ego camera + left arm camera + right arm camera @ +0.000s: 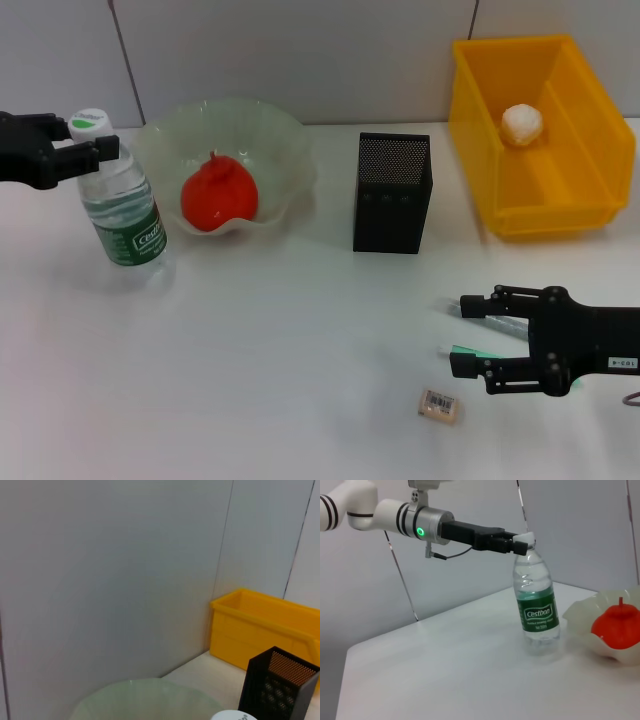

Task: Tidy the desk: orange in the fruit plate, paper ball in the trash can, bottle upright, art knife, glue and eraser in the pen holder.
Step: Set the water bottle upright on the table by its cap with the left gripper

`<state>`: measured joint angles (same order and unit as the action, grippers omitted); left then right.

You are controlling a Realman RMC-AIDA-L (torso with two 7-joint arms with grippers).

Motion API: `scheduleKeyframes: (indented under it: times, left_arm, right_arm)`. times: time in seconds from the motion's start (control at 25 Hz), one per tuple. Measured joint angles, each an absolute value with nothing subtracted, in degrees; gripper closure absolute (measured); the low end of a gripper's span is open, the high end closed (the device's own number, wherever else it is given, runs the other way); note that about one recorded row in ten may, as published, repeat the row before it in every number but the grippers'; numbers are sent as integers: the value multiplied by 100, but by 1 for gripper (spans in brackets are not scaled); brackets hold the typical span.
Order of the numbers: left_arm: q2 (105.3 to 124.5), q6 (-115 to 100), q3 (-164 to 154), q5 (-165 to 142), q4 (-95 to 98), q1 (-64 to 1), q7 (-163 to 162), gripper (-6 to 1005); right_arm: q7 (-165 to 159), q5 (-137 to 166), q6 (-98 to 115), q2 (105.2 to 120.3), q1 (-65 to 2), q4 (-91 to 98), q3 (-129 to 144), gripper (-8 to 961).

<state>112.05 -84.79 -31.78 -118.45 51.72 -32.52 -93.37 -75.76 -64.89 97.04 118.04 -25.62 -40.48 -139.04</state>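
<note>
The bottle (122,200) (536,610) stands upright at the table's left, tilted slightly. My left gripper (88,140) (514,543) is shut on it at the cap (232,716). The orange (218,195) (617,625) lies in the fruit plate (285,135) (145,690) (577,611). The paper ball (522,122) rests inside the trash can (590,190) (260,625). The pen holder (392,195) (277,685) stands mid-table. My right gripper (457,334) is open low at the front right, above slim greenish items (478,351); I cannot tell whether these are the art knife or the glue. The eraser (439,404) lies just in front of it.
A grey panelled wall runs along the table's back edge behind the plate and the bin. White tabletop lies between the bottle, the pen holder and my right arm.
</note>
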Motion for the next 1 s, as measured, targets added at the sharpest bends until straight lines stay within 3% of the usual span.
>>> scheduleKeyframes:
  times: [0.52, 1.0]
  left_arm:
    - [11407, -8106, -3209, -11848, 5149, -3150, -9022, 472]
    - [11454, -7921, -3218, -11848, 5150, -3127, -8980, 463]
  right_arm:
    - [-7576, -6488, 9704, 11803, -2532, -4044, -13940, 155]
    - [-7576, -6486, 9728, 11788, -2531, -4042, -13959, 156]
